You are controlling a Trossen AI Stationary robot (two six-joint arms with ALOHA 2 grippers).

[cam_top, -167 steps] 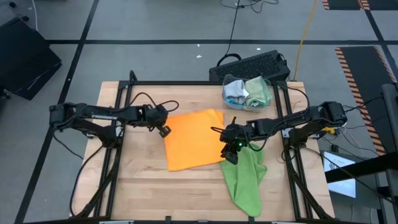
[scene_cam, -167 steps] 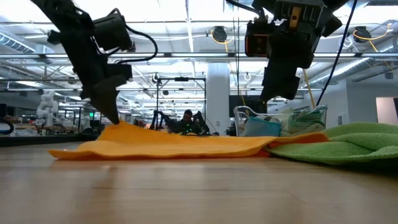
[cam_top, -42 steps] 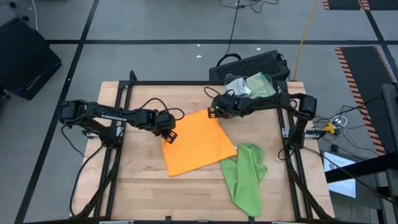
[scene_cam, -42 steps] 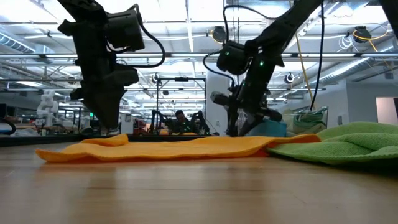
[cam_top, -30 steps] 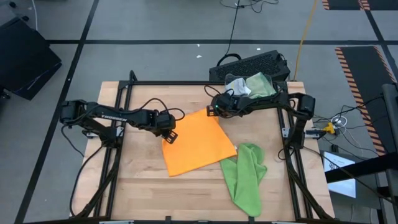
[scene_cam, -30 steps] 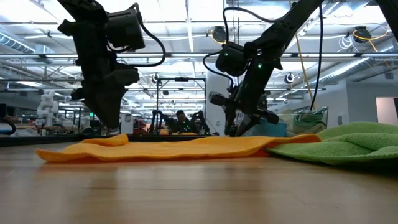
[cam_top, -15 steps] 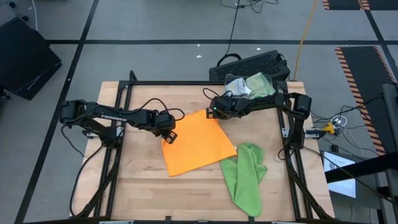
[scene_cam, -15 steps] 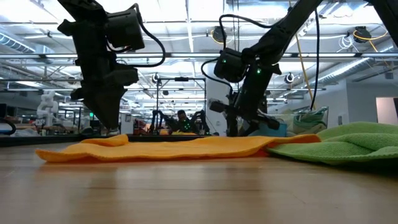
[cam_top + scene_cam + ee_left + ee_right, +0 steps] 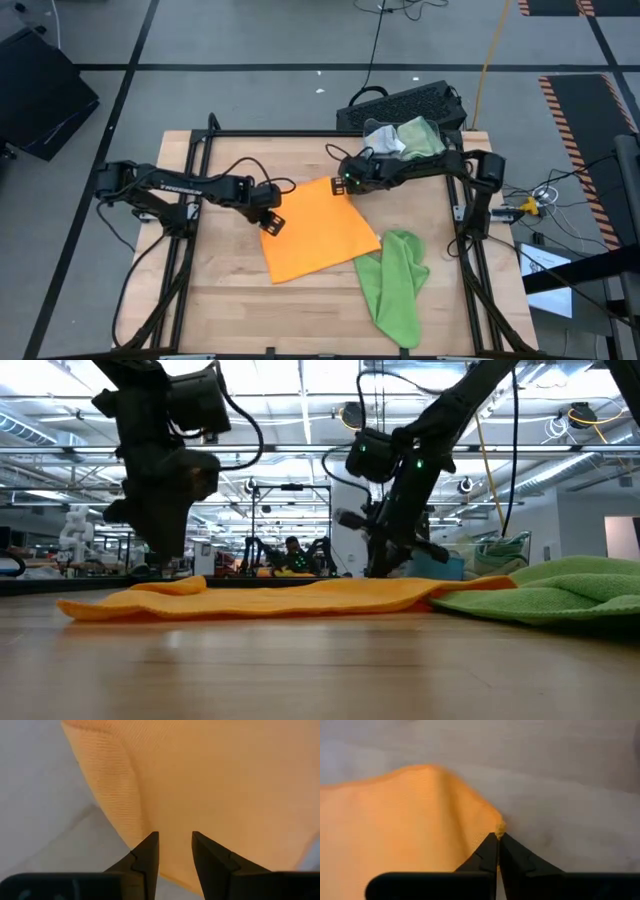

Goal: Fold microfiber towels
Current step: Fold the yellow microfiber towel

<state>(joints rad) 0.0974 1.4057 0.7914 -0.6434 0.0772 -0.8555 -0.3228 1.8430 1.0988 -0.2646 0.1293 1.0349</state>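
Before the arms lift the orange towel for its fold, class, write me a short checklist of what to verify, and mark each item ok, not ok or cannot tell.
1. Right gripper shut on a corner of the orange towel: ok, the right wrist view shows the fingers pinched together on the corner.
2. Left gripper gripping the towel's other far corner: not ok, its fingers stand apart over the fabric.
3. Orange towel lying flat: ok, only small ripples at its edges.
4. Lime green towel clear of the orange one: not ok, they meet at the orange towel's near right corner; which lies on top, cannot tell.
5. Bin of towels clear of the right arm: cannot tell.
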